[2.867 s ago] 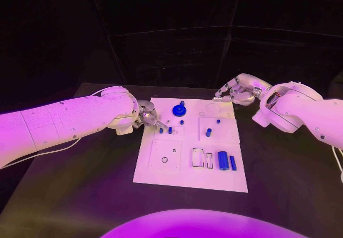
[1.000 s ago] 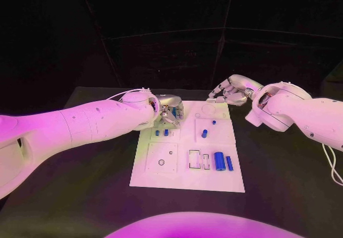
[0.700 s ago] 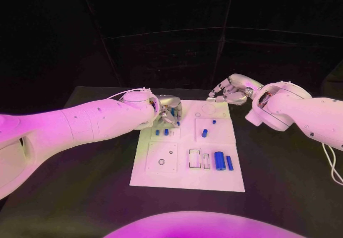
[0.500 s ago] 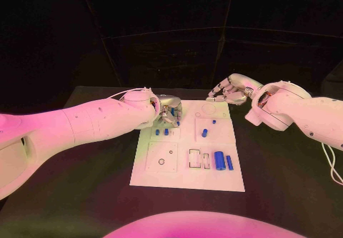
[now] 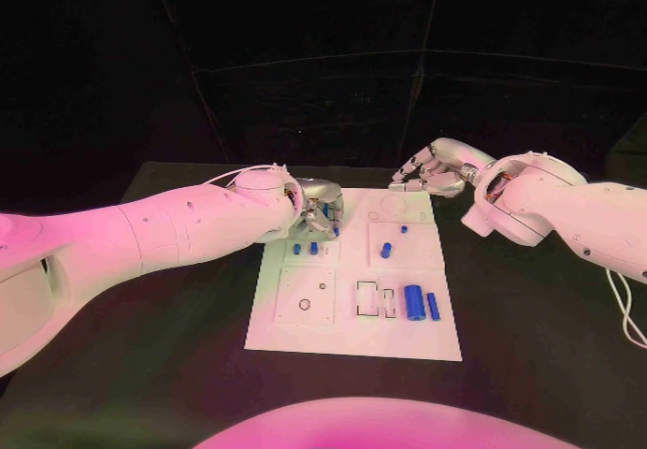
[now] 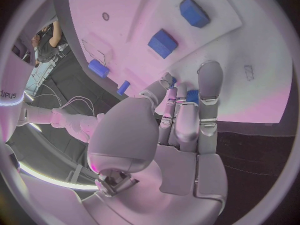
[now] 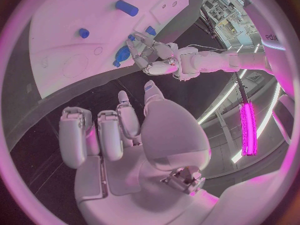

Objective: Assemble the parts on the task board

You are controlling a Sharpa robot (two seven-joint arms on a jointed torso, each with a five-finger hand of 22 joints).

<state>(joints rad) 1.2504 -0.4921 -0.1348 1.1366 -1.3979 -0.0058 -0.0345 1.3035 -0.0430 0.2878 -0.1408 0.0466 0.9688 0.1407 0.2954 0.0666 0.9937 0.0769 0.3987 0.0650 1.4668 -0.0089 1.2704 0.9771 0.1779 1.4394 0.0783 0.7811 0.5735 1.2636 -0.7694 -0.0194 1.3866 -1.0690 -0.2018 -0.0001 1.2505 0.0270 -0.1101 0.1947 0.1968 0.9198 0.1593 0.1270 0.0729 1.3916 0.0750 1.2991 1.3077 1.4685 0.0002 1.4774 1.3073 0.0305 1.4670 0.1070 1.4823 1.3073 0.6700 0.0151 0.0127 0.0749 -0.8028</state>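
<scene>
The white task board (image 5: 308,329) lies mid-table. My left hand (image 5: 320,213) is over its far left part, fingers curled around a blue round part (image 7: 120,56); blue shows between the fingers (image 6: 190,96). Two small blue pegs (image 5: 296,250) stand just nearer than that hand. A blue cylinder (image 5: 386,251) and a small peg (image 5: 403,229) are on the right half. A thick blue cylinder (image 5: 414,302) and a slim one (image 5: 433,306) lie near the right edge. My right hand (image 5: 434,173) hovers off the far right corner, fingers curled in, holding nothing.
Empty rectangular slots (image 5: 371,299) sit left of the thick cylinder, and a square plate with a small hole (image 5: 305,304) is on the near left. The black table (image 5: 162,355) surrounds the board.
Since the earliest frame my left hand has moved onto the board's far left and closed over the blue round part. Over the last second nothing has visibly moved.
</scene>
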